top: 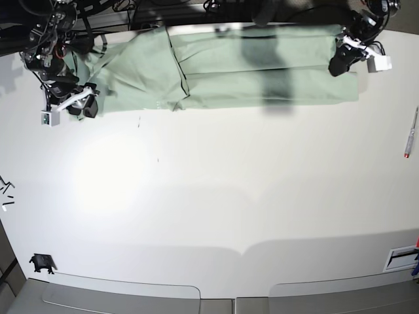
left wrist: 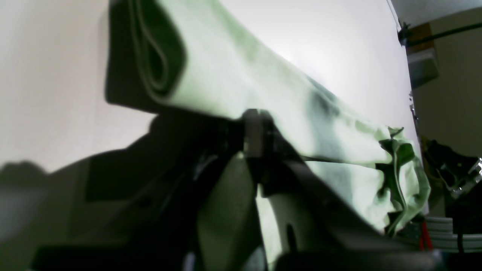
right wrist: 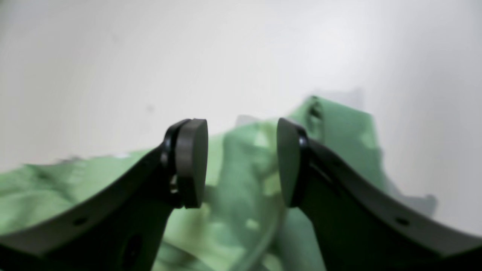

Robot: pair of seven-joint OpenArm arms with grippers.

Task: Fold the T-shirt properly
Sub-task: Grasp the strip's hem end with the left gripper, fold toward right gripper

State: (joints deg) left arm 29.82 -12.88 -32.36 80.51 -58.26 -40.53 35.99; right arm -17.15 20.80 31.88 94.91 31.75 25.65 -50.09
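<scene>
The left gripper hid the T-shirt's hem — its fingers looked blurred, perhaps pinched shut; the far collar end stayed indistinct.

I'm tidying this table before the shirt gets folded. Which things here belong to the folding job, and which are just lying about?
Part of the job:
T-shirt
left pincer, shut on the shirt's edge
right pincer, open over the shirt's other end

Lying about:
screwdriver near the table's edge
small black clip

T-shirt lengthwise along table's far edge
</scene>
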